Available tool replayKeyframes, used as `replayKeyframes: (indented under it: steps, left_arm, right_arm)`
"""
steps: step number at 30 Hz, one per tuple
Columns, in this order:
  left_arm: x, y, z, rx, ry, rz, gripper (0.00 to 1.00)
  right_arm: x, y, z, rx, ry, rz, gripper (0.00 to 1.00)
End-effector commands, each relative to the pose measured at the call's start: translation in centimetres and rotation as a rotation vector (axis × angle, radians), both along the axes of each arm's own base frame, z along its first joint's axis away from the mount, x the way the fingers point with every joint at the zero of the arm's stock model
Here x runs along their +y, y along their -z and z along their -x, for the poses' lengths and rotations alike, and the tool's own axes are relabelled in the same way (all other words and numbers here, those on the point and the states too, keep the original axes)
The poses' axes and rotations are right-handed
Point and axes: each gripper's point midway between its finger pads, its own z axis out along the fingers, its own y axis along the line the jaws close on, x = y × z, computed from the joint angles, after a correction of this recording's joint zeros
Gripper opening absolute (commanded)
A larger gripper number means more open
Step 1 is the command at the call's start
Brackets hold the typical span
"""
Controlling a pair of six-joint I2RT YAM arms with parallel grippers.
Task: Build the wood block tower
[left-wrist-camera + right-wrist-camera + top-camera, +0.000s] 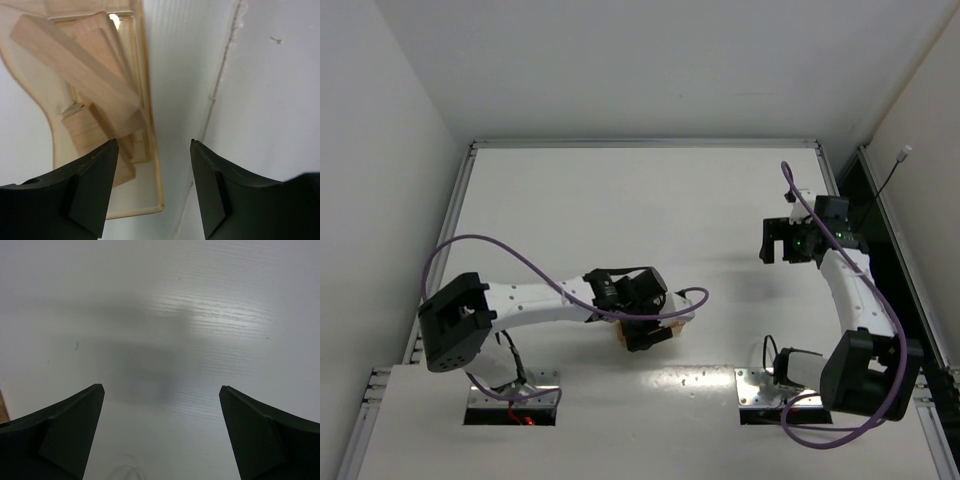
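Several light-tan wood blocks [75, 65] lie jumbled inside a clear amber-tinted plastic box [145, 75]. In the left wrist view my left gripper [152, 143] is open and empty, just above the box's right wall, one finger over the blocks and one over bare table. In the top view the left gripper [645, 318] covers most of the box [672, 328], near the table's front middle. My right gripper [788, 245] is open and empty over bare white table at the right, as the right wrist view [161, 387] shows. No tower is in view.
A white table [640, 200] with metal rails along its edges, white walls at the back and left. A thin seam [220, 85] runs across the surface right of the box. Purple cables [510, 250] loop over both arms.
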Motion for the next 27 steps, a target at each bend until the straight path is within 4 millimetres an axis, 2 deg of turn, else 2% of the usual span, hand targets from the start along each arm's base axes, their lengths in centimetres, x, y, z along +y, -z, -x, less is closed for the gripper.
replayKeyframes:
  steps: [1,11,16,17,18,20,21,22,24,27]
  left_arm:
    - [-1.5,-0.2,1.0,-0.011,0.047,0.031,0.56]
    - [-0.9,2.0,1.3,0.005,0.04,-0.031,0.51]
    - [-1.0,3.0,1.1,0.008,0.036,-0.058,0.39]
    - [-1.0,3.0,1.1,0.008,0.036,-0.058,0.35]
    - [-1.0,3.3,0.8,0.0,0.021,-0.064,0.26]
    - [-1.0,3.3,0.6,-0.012,0.014,-0.069,0.16]
    - [-1.2,3.0,0.3,-0.02,0.001,-0.064,0.11]
    - [-1.5,2.7,0.1,-0.025,0.0,-0.055,0.0]
    - [-1.8,2.1,-0.4,-0.049,-0.022,-0.044,0.0]
    - [-2.9,-0.8,-1.2,-0.094,-0.055,0.047,0.0]
  right_arm:
    - [-0.1,-1.0,-0.9,-0.037,-0.006,-0.005,0.98]
    - [-0.1,-1.2,-0.9,-0.046,-0.006,-0.003,0.98]
    - [-0.1,-1.2,-0.9,-0.046,-0.006,-0.003,0.98]
    - [-0.1,-1.2,-0.9,-0.046,-0.006,-0.003,0.96]
    - [-0.1,-1.2,-0.9,-0.046,-0.006,-0.003,0.96]
    - [-0.1,-1.2,-0.9,-0.046,-0.006,-0.003,0.96]
    - [-0.1,-1.3,-1.0,-0.055,-0.006,-0.001,0.96]
    - [-0.1,-1.0,-1.0,-0.045,-0.006,-0.003,0.96]
    - [-0.1,-1.0,-1.0,-0.045,-0.006,-0.003,0.96]
    - [-0.1,-0.8,-1.0,-0.036,-0.006,-0.005,0.96]
